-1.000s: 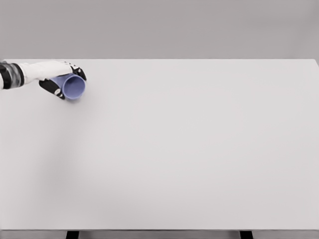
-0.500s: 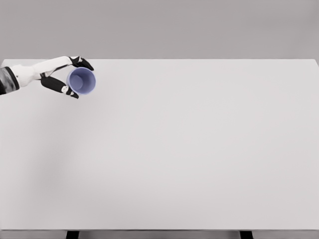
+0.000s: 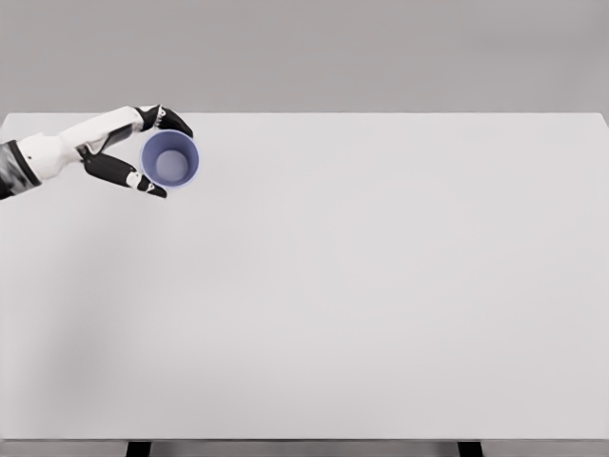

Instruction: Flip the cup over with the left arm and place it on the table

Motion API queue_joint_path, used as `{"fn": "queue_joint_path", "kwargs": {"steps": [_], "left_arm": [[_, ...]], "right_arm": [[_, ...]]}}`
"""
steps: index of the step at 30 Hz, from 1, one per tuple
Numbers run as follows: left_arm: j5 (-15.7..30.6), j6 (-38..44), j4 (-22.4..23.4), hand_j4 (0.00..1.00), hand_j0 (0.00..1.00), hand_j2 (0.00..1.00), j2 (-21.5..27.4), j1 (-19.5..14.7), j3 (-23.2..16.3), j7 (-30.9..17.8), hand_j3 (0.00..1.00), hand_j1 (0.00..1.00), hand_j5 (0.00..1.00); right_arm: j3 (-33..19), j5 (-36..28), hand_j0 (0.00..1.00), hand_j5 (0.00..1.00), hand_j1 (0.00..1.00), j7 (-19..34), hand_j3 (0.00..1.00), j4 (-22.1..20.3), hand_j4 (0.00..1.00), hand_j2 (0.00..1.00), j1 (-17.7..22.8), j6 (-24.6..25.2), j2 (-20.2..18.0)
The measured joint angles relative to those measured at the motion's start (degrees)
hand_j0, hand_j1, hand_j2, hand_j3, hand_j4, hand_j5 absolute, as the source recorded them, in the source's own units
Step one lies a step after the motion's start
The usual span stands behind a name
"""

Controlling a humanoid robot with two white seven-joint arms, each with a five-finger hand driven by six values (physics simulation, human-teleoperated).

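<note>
Blue-violet plastic marks the cup (image 3: 170,159), which sits in the upper left of the frame with its open mouth turned up toward the camera, so the round rim and the paler inside bottom both show. The left hand (image 3: 133,152) reaches in from the left edge on a white arm and grips the cup from its left side: dark fingertips (image 3: 174,121) curl over the top of the rim, while another dark finger runs under it at the lower left. Whether the cup's base touches the worktop (image 3: 381,286) cannot be told from this angle. The pale grey worktop fills most of the picture, and its far edge runs just above the hand
</note>
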Motion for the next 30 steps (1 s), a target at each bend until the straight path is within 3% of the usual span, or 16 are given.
{"fn": "queue_joint_path", "kwargs": {"steps": [4,8,19,30], "left_arm": [[6.11,1.93,-2.05,0.49,0.49,0.49,-0.27,-0.61,0.21,0.01,0.49,0.49,0.49],[8.78,7.79,-2.48,0.49,0.49,0.49,-2.43,-0.70,1.06,0.02,0.49,0.49,0.49],[12.61,20.50,-1.57,0.51,0.51,0.51,-9.22,-0.35,2.03,0.03,0.51,0.51,0.51],[13.38,23.02,3.22,0.54,0.54,0.54,-13.77,0.09,1.73,0.04,0.54,0.54,0.54]], "right_arm": [[0.01,0.00,1.00,1.00,1.00,-0.01,1.00,0.00,1.00,1.00,0.00,0.01,0.00],[0.00,0.00,1.00,1.00,1.00,-0.01,1.00,0.00,1.00,1.00,-0.09,-0.01,0.00],[0.00,0.00,1.00,1.00,1.00,-0.01,1.00,0.00,1.00,1.00,-0.09,-0.01,0.00],[0.00,0.00,1.00,1.00,1.00,0.00,1.00,0.00,1.00,1.00,-0.09,-0.01,0.00]]}}
